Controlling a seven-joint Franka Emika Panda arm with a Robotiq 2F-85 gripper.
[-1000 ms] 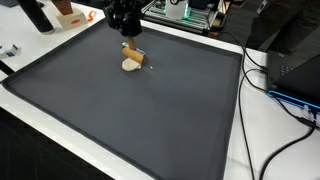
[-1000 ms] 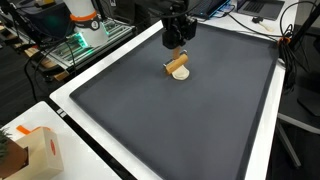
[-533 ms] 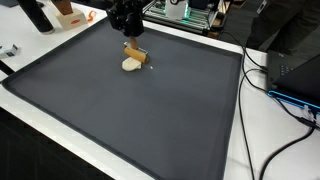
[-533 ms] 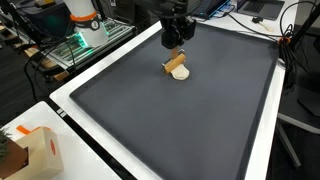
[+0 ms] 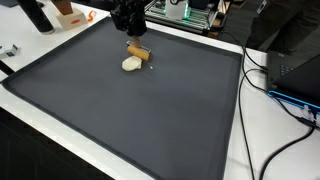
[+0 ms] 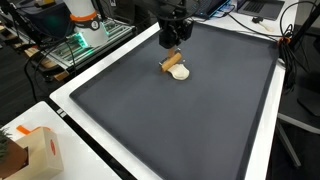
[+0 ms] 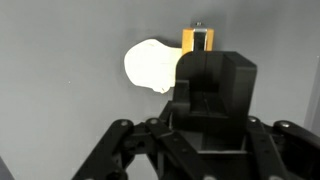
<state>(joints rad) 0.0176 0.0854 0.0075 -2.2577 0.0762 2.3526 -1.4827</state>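
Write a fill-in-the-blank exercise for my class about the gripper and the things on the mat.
1. The gripper holds a small brown ____.
2. The cream lump lies on the dark ____.
3. In the wrist view, the lump shows to the ____ of the roller.

Missing words: roller; mat; left
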